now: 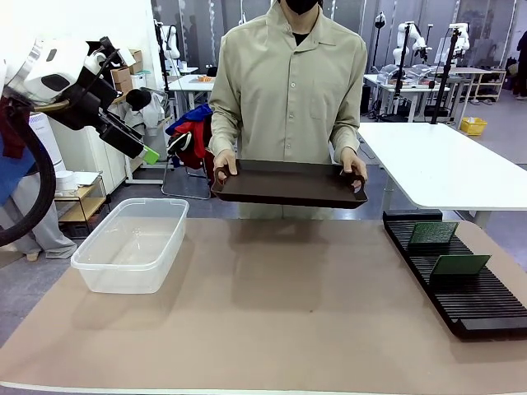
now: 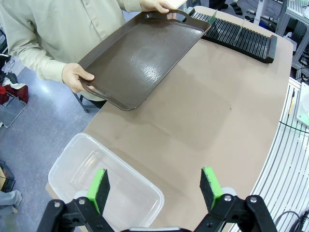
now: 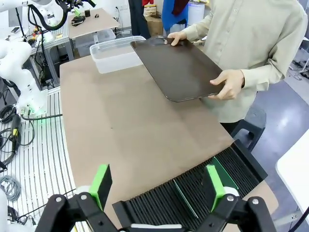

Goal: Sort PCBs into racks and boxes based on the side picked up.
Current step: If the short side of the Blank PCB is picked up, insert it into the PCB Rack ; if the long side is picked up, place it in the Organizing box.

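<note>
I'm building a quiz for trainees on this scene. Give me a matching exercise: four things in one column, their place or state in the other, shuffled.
Things:
1. tray
2. tub
3. PCBs
4. left end effector

States:
a. standing in the rack
b. held in the person's hands
c. open, above the tub
d. empty, on the table's left side

Pairs: 1-b, 2-d, 3-a, 4-c

the tray [image 2: 140,58] looked like dark brown plastic, finely textured and faintly glossy, catching light in streaks. the box [image 1: 132,244] was clear, smooth plastic, slightly cloudy. the table [image 1: 280,313] had a matt tan covering, smooth and dull. the rack [image 1: 461,280] was matt black. the pcbs [image 1: 433,234] showed a green, low-sheen face. the gripper pads [image 2: 100,188] looked like matt green rubber on black plastic fingers.
</note>
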Robot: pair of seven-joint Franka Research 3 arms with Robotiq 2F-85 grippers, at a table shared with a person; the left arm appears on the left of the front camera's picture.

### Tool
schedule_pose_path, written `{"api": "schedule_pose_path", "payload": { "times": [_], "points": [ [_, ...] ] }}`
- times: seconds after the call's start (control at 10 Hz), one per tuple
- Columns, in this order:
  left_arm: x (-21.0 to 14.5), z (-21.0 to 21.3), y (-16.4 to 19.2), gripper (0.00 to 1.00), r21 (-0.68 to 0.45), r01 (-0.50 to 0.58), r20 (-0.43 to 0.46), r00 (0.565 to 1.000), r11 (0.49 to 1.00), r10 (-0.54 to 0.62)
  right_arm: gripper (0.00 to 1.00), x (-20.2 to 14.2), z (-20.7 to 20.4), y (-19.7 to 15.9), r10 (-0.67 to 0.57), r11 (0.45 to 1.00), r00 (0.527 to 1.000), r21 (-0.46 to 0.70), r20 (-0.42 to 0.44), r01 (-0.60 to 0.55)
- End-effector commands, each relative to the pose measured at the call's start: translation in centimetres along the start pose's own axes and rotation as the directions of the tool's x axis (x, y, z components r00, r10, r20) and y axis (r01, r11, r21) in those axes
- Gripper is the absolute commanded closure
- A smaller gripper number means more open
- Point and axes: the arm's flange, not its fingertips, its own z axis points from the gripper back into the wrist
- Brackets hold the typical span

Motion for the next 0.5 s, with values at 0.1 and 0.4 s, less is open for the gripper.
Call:
{"api": "schedule_pose_path", "payload": {
  "times": [0.1, 0.4],
  "points": [
    [-0.15, 0.02, 0.19, 0.00, -0.008, -0.004, -0.002, 1.000, 1.000, 0.004, 0.00, -0.12, -0.14, 0.09, -0.009, 1.000, 1.000, 0.015, 0.002, 0.009],
    [-0.15, 0.02, 0.19, 0.00, -0.008, -0.004, -0.002, 1.000, 1.000, 0.004, 0.00, -0.12, -0.14, 0.09, -0.009, 1.000, 1.000, 0.015, 0.002, 0.009]
  ]
}}
